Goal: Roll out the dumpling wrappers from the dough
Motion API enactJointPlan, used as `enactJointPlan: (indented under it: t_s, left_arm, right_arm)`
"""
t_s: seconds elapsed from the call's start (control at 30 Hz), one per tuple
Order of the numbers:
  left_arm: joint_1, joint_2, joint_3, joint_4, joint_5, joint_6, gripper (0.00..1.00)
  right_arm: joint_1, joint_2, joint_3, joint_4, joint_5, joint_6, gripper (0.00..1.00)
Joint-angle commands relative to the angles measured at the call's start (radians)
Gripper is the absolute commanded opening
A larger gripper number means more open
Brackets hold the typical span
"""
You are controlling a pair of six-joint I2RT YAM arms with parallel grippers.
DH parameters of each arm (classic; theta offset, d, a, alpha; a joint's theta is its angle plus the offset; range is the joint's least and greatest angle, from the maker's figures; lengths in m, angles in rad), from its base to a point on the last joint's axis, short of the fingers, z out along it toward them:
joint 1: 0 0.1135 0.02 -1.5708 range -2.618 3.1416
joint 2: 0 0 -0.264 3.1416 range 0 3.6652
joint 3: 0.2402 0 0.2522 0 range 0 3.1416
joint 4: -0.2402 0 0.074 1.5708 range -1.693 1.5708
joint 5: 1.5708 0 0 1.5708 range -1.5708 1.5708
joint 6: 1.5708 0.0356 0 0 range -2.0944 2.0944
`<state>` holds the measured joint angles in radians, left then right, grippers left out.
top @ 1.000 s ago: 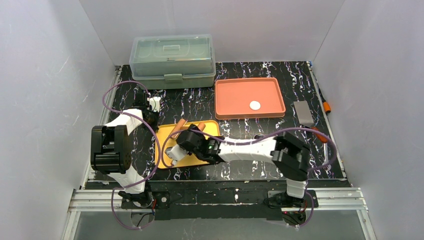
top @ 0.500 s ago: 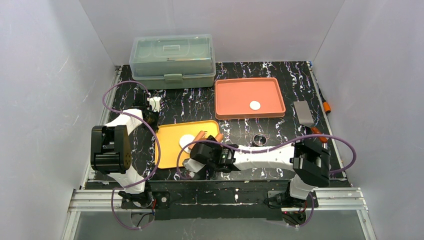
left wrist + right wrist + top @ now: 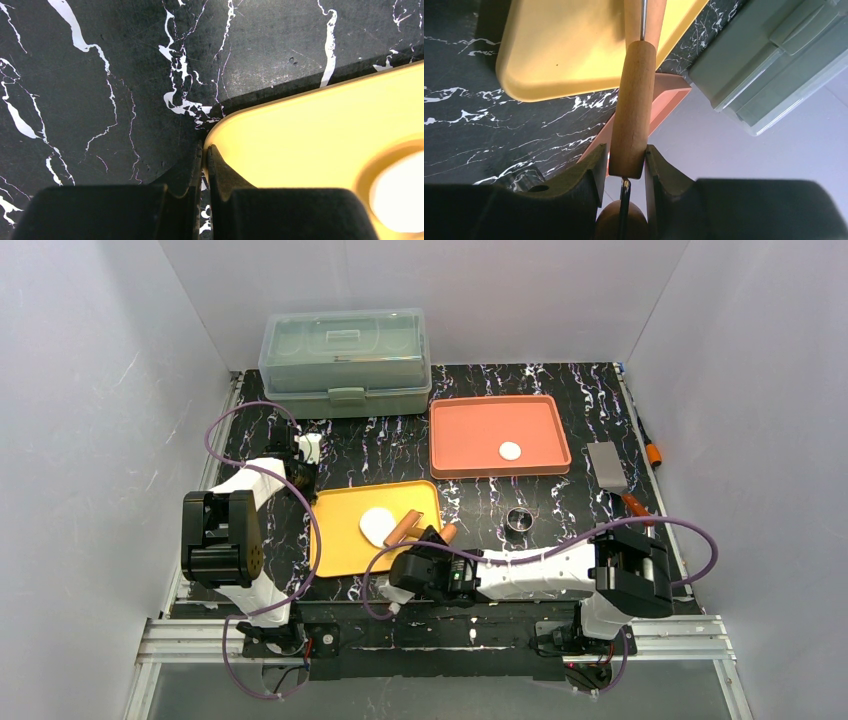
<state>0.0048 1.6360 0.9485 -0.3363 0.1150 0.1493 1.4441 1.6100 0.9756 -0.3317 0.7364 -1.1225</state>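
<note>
Dough [image 3: 376, 524]: flat white oval sheet lying in the yellow tray [image 3: 340, 540], about at the tray's centre. One dumpling wrapper [image 3: 510, 450], a small round white disc, sits in the orange tray [image 3: 460, 430] at the far right of the table [image 3: 480, 500], well apart from the dough. Wooden rolling pin [image 3: 406, 527] angled over the near right corner of the yellow tray, one end just beside the dough's right edge; whether it touches the dough cannot be told. Right gripper [image 3: 626, 162] is clamped on the pin, a finger pressed to each side of a wooden cylinder section, a thin metal rod running out of both ends of that section. Right arm reaches in low along the table's near edge. Left gripper [image 3: 205, 165] has its fingers pressed together, nothing between them, tips on the black marbled table right at the rounded far left corner of the yellow tray. Small metal ring [image 3: 518, 519] stands on the table right of the yellow tray, near the pin. Flat grey scraper [image 3: 607, 468] with an orange handle lies near the right edge. Clear lidded box [image 3: 345, 360] at the far left, lid on.
</note>
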Motion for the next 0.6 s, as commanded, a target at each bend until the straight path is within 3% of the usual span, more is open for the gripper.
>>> enactJointPlan:
  t_s: [0.0,0.2,0.33,0.57]
  left_arm:
    - [-0.006,0.016,-0.026,-0.034,-0.002,0.015,0.00]
    - [-0.006,0.007,-0.033,-0.034,-0.001,0.016,0.00]
    - [-0.006,0.017,-0.027,-0.032,0.003,0.017,0.00]
    - [-0.006,0.001,-0.038,-0.030,-0.005,0.022,0.00]
  right_arm:
    - [0.018,0.025,-0.023,0.010,-0.082,-0.034,0.01]
    - [0.009,0.102,0.034,0.021,-0.092,-0.037,0.01]
    - [0.012,-0.058,-0.028,-0.124,-0.057,0.024,0.01]
    - [-0.028,-0.058,0.007,-0.032,-0.013,-0.016,0.01]
